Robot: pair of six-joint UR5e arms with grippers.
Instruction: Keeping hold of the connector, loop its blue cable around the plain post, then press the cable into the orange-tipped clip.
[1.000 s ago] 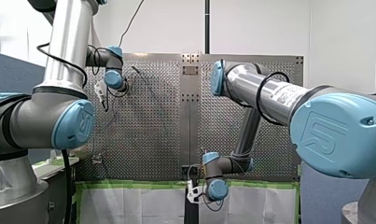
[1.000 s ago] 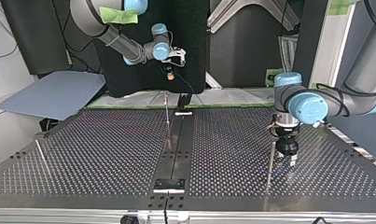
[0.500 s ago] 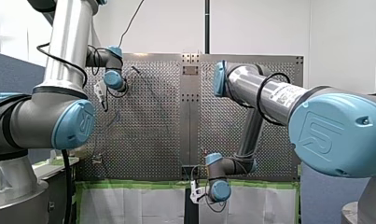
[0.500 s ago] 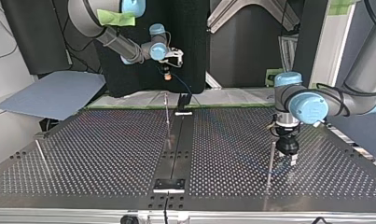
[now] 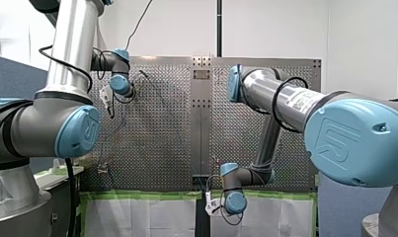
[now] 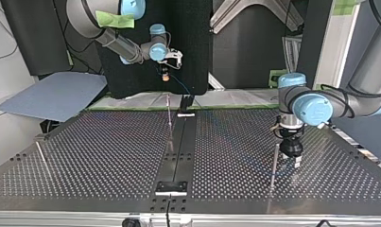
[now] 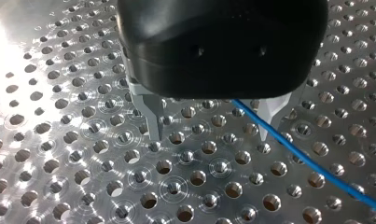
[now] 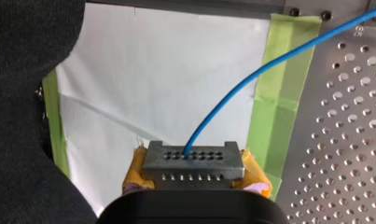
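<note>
My right gripper (image 8: 193, 170) is closed on the grey connector (image 8: 193, 158), yellow pads (image 8: 254, 171) against both its ends, held off the table edge over white paper (image 8: 143, 84) and green tape (image 8: 269, 93). The blue cable (image 8: 251, 79) runs from the connector's hole row toward the perforated table (image 8: 344, 140). My left gripper (image 7: 211, 128) hangs low over the table, its metal fingers (image 7: 152, 119) spread wide with nothing between them. The cable passes just beside one fingertip. In the top view a thin post (image 6: 274, 163) stands just beside it.
</note>
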